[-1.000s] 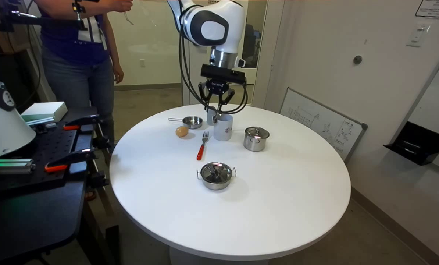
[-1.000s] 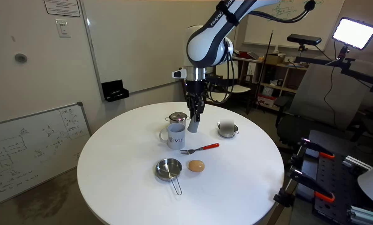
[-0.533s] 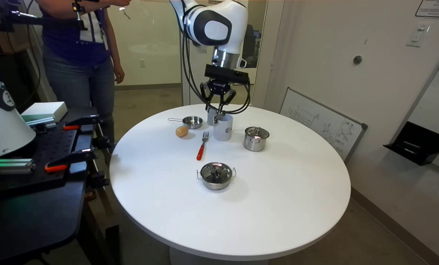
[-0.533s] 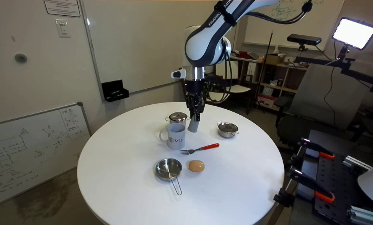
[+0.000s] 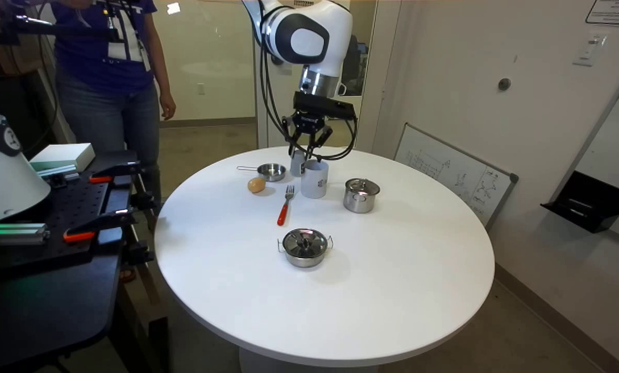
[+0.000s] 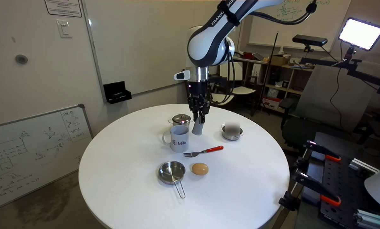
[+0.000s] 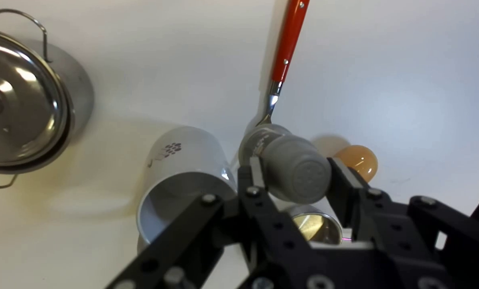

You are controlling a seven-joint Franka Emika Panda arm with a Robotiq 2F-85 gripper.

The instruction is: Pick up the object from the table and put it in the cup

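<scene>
The object looks like a grey shaker, in both exterior views (image 5: 295, 165) (image 6: 197, 128) and, cap towards the camera, in the wrist view (image 7: 303, 176). My gripper (image 5: 299, 153) (image 6: 200, 120) is shut on it, one finger on each side in the wrist view (image 7: 295, 160). The shaker hangs tilted; whether its base touches the table I cannot tell. The cup is a white mug with a "Mila" print and a side handle (image 6: 181, 139), upright beside the shaker. It also shows in an exterior view (image 5: 313, 182) and, mouth partly hidden by a finger, in the wrist view (image 7: 183, 152).
A red-handled fork (image 6: 214, 149), an egg (image 6: 200, 169) and a small steel pan (image 6: 172, 171) lie near the mug. A tall lidded pot (image 5: 360, 197) stands on the mug's other side. A low lidded pot (image 5: 305, 254) stands further off on the round table (image 5: 392, 290).
My gripper and the shaker have shifted only slightly, the wrist moving a little right in an exterior view. The mug and other tableware have not moved. The person behind has moved a hand.
</scene>
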